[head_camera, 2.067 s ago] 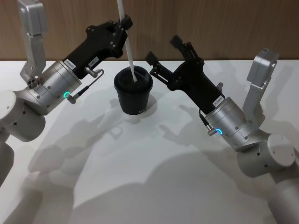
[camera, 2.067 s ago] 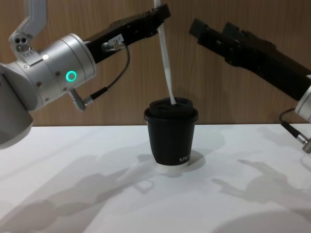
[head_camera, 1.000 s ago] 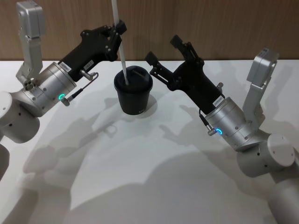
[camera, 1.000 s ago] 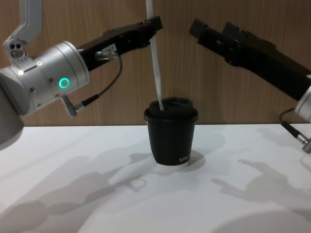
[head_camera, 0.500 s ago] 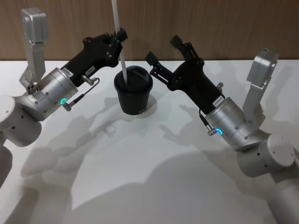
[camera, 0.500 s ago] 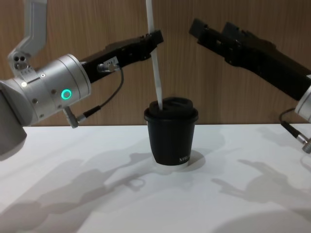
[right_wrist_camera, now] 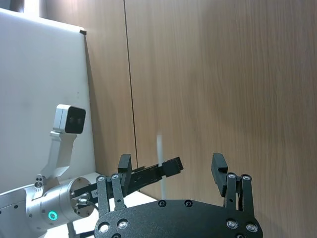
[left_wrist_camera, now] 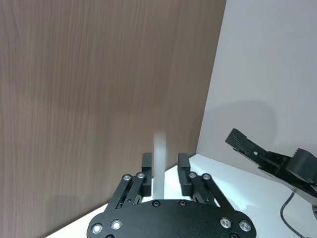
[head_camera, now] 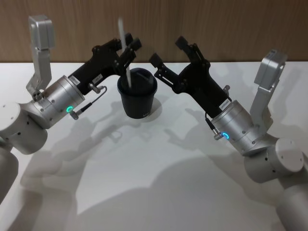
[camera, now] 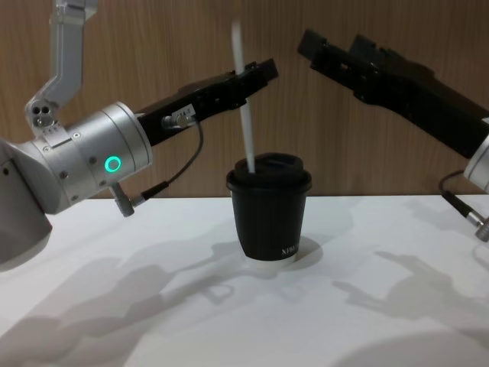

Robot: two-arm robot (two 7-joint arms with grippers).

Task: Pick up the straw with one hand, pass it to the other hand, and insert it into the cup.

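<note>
The black cup [head_camera: 137, 96] [camera: 269, 214] stands upright on the white table, toward the back. The white straw [head_camera: 123, 36] [camera: 243, 99] is stuck in the cup's lid and leans slightly to the left, its upper half above the lid. My left gripper [head_camera: 129, 49] [camera: 262, 76] is open around the straw's middle; in the left wrist view the straw [left_wrist_camera: 159, 158] sits between the spread fingers of that gripper [left_wrist_camera: 165, 161]. My right gripper [head_camera: 168, 51] [camera: 330, 47] [right_wrist_camera: 171, 161] hangs open just right of the cup, above lid height, holding nothing.
A wood-panelled wall [camera: 153, 38] rises directly behind the cup. The white table [head_camera: 144, 168] stretches bare toward the front. Both forearms slope in from the sides toward the cup.
The straw has sunk lower into the cup, so its top end now shows. My left gripper has come lower and forward and let go of the straw. The right arm has stayed still.
</note>
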